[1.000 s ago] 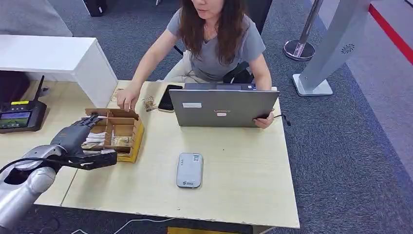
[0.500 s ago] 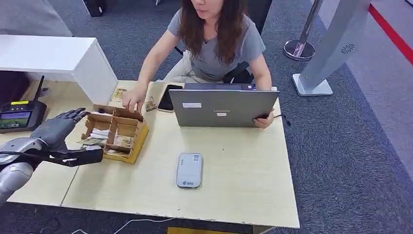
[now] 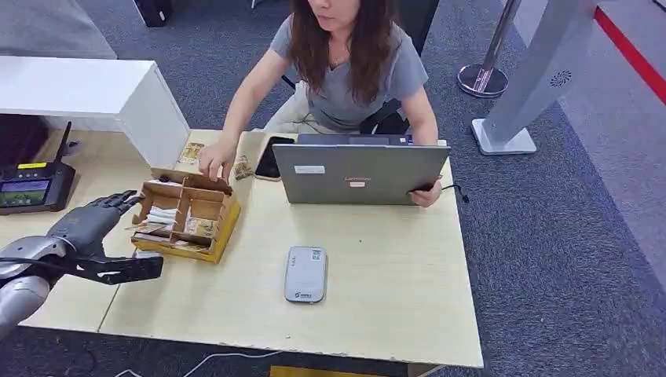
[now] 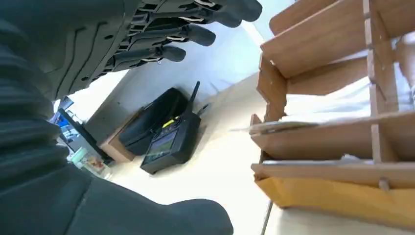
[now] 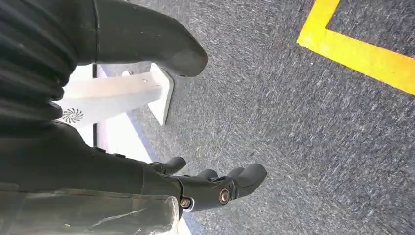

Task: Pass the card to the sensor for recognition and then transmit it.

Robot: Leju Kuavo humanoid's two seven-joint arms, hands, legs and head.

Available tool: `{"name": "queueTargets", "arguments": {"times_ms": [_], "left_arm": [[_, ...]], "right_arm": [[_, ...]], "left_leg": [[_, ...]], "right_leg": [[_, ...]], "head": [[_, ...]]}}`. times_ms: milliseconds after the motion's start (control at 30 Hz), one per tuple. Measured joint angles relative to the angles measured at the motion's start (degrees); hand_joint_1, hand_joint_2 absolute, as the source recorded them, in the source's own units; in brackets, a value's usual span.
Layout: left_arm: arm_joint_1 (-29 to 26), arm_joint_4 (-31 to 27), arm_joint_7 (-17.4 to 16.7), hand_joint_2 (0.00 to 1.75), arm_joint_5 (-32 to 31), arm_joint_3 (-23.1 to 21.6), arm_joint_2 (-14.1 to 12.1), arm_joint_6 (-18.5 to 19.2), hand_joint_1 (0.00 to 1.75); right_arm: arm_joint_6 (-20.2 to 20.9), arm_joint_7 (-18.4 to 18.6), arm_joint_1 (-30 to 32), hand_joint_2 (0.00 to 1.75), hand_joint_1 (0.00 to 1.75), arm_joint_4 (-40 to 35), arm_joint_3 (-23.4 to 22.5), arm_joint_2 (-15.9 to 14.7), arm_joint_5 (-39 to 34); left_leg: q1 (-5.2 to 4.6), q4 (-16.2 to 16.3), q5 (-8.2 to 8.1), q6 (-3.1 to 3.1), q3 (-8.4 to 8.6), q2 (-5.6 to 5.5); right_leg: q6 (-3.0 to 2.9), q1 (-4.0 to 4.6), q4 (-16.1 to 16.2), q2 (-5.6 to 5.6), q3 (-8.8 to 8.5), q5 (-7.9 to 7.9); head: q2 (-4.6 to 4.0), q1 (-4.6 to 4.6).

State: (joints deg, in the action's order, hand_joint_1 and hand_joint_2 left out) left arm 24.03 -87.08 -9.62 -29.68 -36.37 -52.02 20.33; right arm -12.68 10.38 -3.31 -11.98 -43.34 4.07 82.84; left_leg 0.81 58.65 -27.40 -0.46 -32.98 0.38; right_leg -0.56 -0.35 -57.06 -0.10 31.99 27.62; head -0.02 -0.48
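Early in the job, by the look of it.

Starting big: pale bench (image 3: 377,314) across the head view, with a person (image 3: 345,71) seated at its 12 o'clock edge, one hand on the far rim of the card box, the other at the side of an open laptop (image 3: 357,174).

At 6 o'clock of the laptop, flat on the bench: grey sensor (image 3: 305,273), nothing on it, nothing over it. No recognition step yet, judging from that.

At 10 o'clock of the sensor: wooden card box (image 3: 188,216), slotted, with cards standing and lying in its compartments.

At 9 o'clock of the box, just beside its near wall: left robot hand (image 3: 86,220), fingers (image 4: 195,34) spread wide, thumb apart, holding nothing.

Down at the side, over grey carpet: right robot hand (image 5: 215,188), loosely spread, also holding nothing.

Smallest last: one card (image 4: 264,128) poking out edge-on from a slot on the hand's side of the box, close to the fingers but not touching them.

So, to judge the tally: nothing done. Left to do: pinching a card out, carrying it toward 4 o'clock to the sensor, then handing it on.
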Motion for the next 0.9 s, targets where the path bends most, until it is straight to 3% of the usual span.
{"name": "queueTargets", "arguments": {"times_ms": [433,900], "left_arm": [[-0.94,2.93,-1.03,1.75,-6.60,-0.87,2.25,-3.41,0.00],[-0.80,12.37,-1.33,1.75,-14.93,-0.90,10.20,-8.59,0.00]], "right_arm": [[0.57,0.35,-0.58,1.75,0.00,0.00,0.00,0.00,0.85],[0.83,0.77,-0.75,1.75,0.00,0.00,0.00,0.00,1.27]], "left_leg": [[-0.01,0.00,0.00,0.00,0.00,-0.01],[-0.01,0.00,0.00,0.00,0.01,0.00]], "right_leg": [[0.00,0.00,0.00,-0.01,0.00,0.00],[0.00,-0.01,0.01,0.00,0.00,-0.01]], "head": [[0.00,-0.02],[0.00,-0.02]]}}
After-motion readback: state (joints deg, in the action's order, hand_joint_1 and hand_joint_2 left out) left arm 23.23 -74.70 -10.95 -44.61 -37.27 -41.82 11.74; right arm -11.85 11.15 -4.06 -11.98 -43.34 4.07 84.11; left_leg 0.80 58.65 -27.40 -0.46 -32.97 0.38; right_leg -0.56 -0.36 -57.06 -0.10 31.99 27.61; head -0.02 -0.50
